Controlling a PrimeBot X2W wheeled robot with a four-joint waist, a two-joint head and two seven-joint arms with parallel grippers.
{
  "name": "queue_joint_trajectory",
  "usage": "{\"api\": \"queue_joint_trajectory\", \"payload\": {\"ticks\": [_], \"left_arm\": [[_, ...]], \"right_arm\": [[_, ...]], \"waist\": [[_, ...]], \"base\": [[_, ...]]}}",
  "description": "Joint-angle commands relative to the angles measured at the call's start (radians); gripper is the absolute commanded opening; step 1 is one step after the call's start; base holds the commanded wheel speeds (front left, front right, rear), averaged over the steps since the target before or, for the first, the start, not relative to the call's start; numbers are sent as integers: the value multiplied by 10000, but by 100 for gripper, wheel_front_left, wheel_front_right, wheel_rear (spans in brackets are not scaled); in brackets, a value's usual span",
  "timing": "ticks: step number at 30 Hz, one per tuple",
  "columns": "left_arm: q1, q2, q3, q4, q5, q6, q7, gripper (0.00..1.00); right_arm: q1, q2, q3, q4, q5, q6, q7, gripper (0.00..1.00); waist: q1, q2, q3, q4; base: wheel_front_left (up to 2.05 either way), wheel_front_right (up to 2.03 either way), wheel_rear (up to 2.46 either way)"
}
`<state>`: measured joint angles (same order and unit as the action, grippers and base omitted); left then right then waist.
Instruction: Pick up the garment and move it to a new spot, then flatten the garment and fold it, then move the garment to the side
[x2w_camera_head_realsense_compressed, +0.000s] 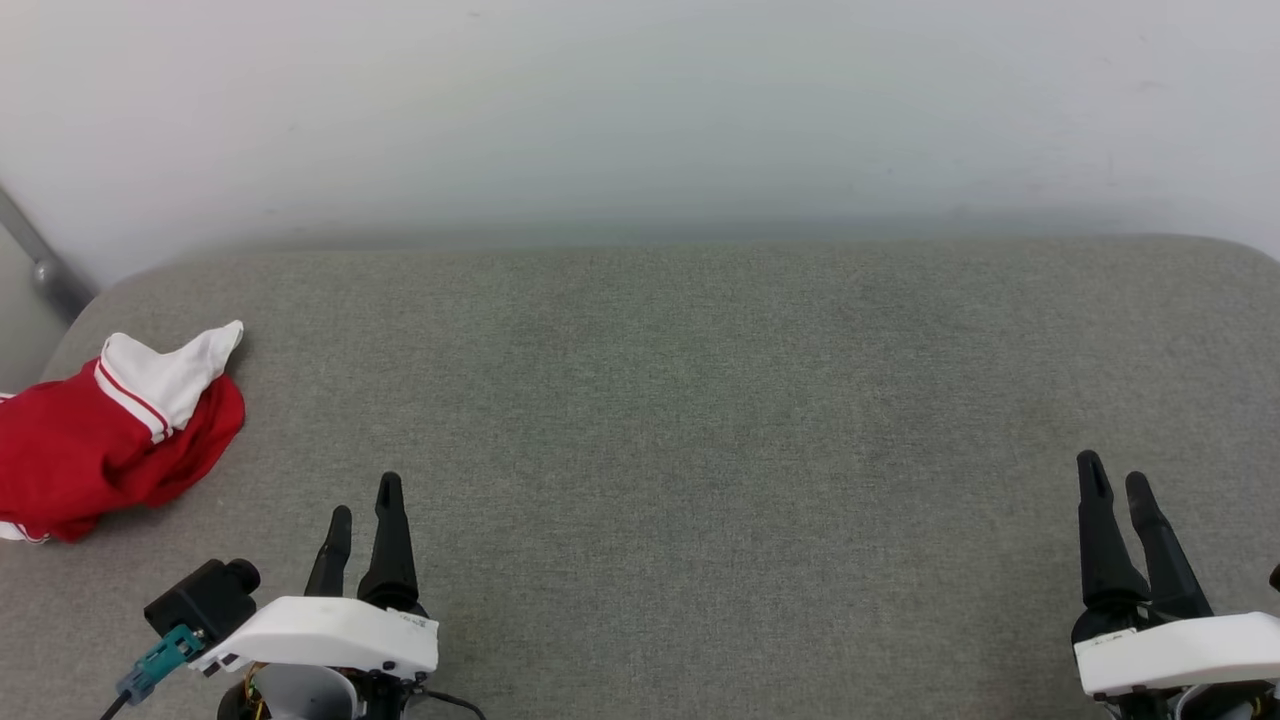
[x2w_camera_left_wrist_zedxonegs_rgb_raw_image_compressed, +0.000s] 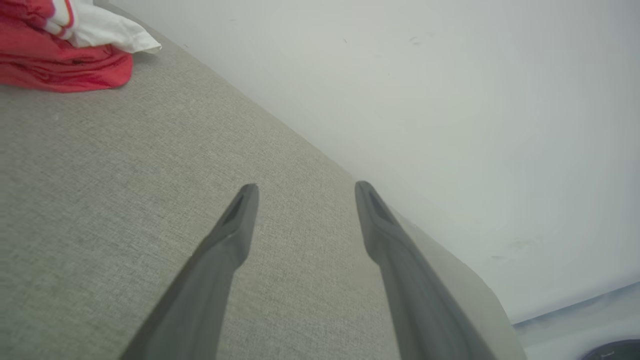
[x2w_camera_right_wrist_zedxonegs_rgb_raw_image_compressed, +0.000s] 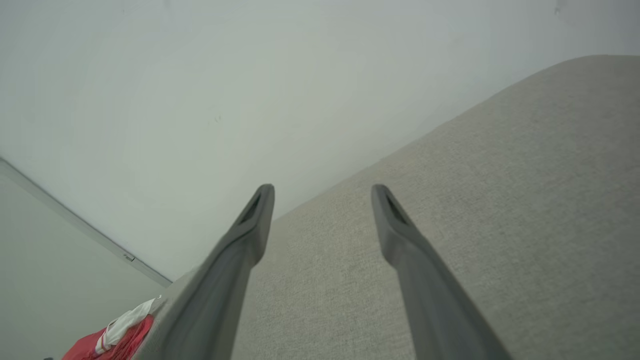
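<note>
Left gripper (x2w_camera_head_realsense_compressed: 364, 497), right gripper (x2w_camera_head_realsense_compressed: 1115, 470) hovering, jaws gaping, holding nothing. Garment (x2w_camera_head_realsense_compressed: 90, 450) lying crumpled at far-left edge of grey cushion (x2w_camera_head_realsense_compressed: 650, 400). Looking soft, light, floppy; pinching bunched red fold probably working best.

1 garment (x2w_camera_head_realsense_compressed: 90, 455) (red, white), 1 grey padded surface (x2w_camera_head_realsense_compressed: 700, 400), 2 hands: left hand (x2w_camera_head_realsense_compressed: 364, 495), right hand (x2w_camera_head_realsense_compressed: 1112, 468).
</note>
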<state>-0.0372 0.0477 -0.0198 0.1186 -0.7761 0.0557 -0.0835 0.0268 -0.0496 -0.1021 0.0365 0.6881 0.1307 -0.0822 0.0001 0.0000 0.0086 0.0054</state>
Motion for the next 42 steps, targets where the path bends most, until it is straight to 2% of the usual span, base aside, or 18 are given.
{"api": "queue_joint_trajectory", "payload": {"ticks": [1,21,32,42], "left_arm": [[-5,23,-41,-198,447,86,-124,100],[150,35,-536,-447,2847,256,-696,100],[261,34,-713,-482,3732,119,-942,100],[456,32,-851,-396,4477,165,-1170,100]], "right_arm": [[62,-17,12,-235,-481,1,-129,100],[471,-15,-87,-547,-2514,1,-709,100],[646,-14,0,-747,-3366,0,-961,100],[836,-13,41,-1024,-4041,0,-1183,100]], "waist": [[-1,0,5,2],[-1,0,-1,29],[-1,0,-7,35],[-1,0,-16,13]], "base": [[0,0,0],[0,0,0],[0,0,0],[0,0,0]]}}
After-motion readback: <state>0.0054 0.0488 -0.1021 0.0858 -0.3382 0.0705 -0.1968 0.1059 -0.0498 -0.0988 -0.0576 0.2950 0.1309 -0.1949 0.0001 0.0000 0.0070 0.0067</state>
